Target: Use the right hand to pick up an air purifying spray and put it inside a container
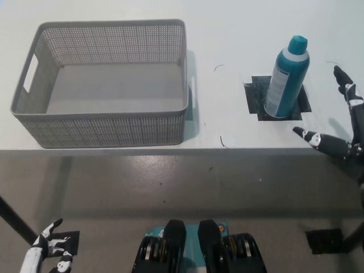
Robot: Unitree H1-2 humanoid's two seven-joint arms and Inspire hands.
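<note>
A teal air purifying spray can (287, 78) with a white label stands upright on a dark square mat (276, 98) at the right of the white table (239, 34). My black right hand (343, 129) is open at the table's front right edge, to the right of the can and apart from it, fingers spread. A grey perforated basket (102, 85) sits on the left half of the table, with nothing in it. My white left hand (48, 253) rests low at the bottom left, below the table, fingers apart and holding nothing.
The table's front edge (182, 151) runs across the middle of the view, with grey floor below it. A dark patch (325, 240) lies on the floor at the lower right. A thin dark pole (14, 223) crosses the lower left corner.
</note>
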